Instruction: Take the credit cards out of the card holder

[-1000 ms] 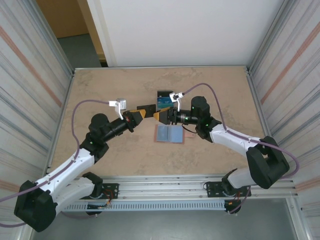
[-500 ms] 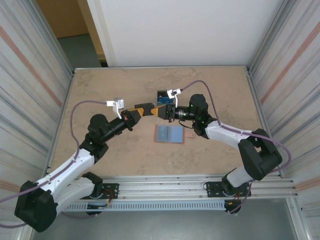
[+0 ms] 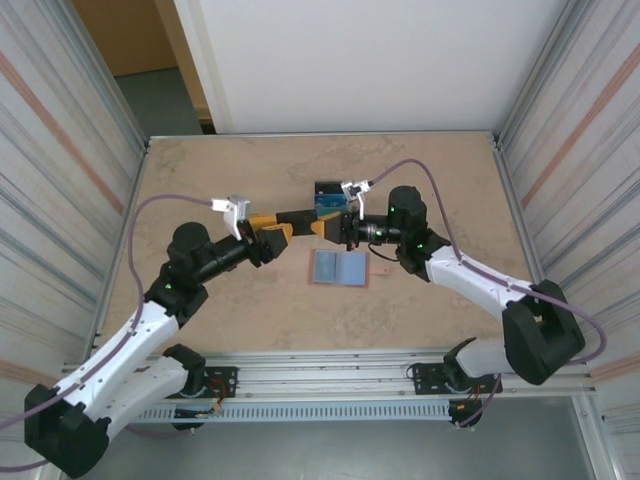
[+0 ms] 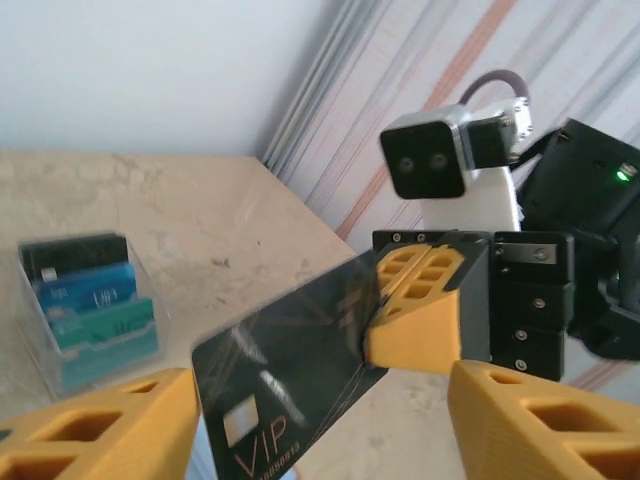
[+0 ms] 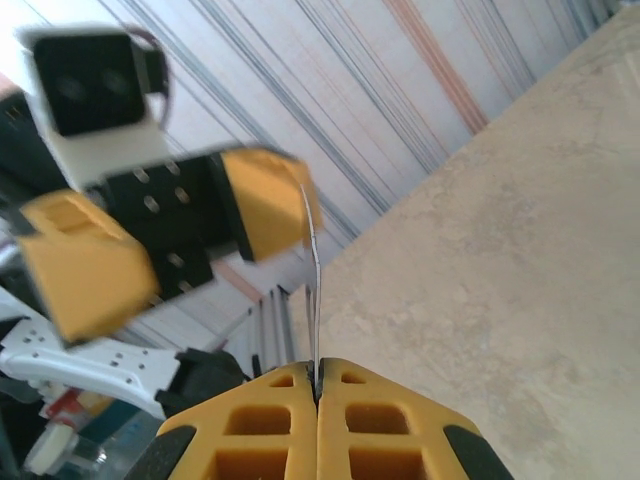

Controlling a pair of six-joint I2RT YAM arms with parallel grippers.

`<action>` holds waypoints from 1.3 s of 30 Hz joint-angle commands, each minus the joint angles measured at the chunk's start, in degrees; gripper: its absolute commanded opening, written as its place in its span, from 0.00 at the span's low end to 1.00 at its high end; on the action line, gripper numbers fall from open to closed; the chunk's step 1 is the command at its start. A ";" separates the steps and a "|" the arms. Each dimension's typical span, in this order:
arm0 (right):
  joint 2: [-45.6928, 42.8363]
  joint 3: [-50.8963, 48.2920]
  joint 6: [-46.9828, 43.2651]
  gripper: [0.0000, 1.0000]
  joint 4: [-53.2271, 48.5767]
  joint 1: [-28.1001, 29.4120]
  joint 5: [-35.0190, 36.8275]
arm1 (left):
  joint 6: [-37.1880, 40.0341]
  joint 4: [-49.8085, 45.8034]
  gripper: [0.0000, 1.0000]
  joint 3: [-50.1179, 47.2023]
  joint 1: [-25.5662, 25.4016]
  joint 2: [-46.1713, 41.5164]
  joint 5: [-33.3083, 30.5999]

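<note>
Black card, top view: the black card (image 3: pixel 297 217) hangs in the air between the two grippers, above the table (image 3: pixel 220 180).
Right gripper, top view: the right gripper (image 3: pixel 315 228) has its jaws together, clamped on the card's right end.
Left gripper, top view: the left gripper (image 3: pixel 283 231) is at the card's left end; the jaw gap is too small to read here.
Card holder, top view: the card holder (image 3: pixel 338 268) lies open flat on the table, pale blue inside up. It is just on the near side of the grippers, and nothing touches it.
Clear box, top view: the clear box (image 3: pixel 327 195) stands just beyond the right gripper, with blue and teal cards (image 3: pixel 326 203) inside.
Left wrist, jaws: the yellow fingers (image 4: pixel 100 430) are apart, one on each side of the card, with a gap showing only on the right side.
Left wrist, card: its face reads "VIP"; the far corner is pinched in the right gripper's yellow fingers.
Left wrist, box: the clear box is on the table at the left, with its cards stacked upright.
Right wrist, jaws: pressed together on the card, which is seen edge-on and rises straight out of the seam.
Right wrist, left gripper: blurred, at the card's far end, with its fingers spread.
</note>
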 commanded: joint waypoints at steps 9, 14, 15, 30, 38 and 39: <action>-10.41 3.35 -19.00 0.00 -26.39 -0.15 -1.00 | 25.94 -26.93 0.72 19.99 -1.26 9.96 13.26; -12.99 2.16 -19.98 0.00 -27.01 -0.22 -0.03 | 30.23 -29.45 0.65 24.72 -3.29 17.75 17.94; -13.33 2.02 -20.17 0.00 -27.20 -0.14 0.02 | 30.55 -29.73 0.63 25.33 -3.33 18.76 18.93; -13.08 1.83 -20.80 0.00 -26.98 -0.74 -0.11 | 35.33 -33.54 0.08 27.86 -3.02 23.78 23.05; -13.25 1.92 -20.01 0.61 -29.27 -3.07 4.74 | 40.40 -34.23 0.00 31.36 -0.14 27.42 18.13; -13.59 1.91 -19.92 0.64 -29.92 -3.42 5.79 | 41.71 -34.14 0.00 32.18 0.52 28.88 17.12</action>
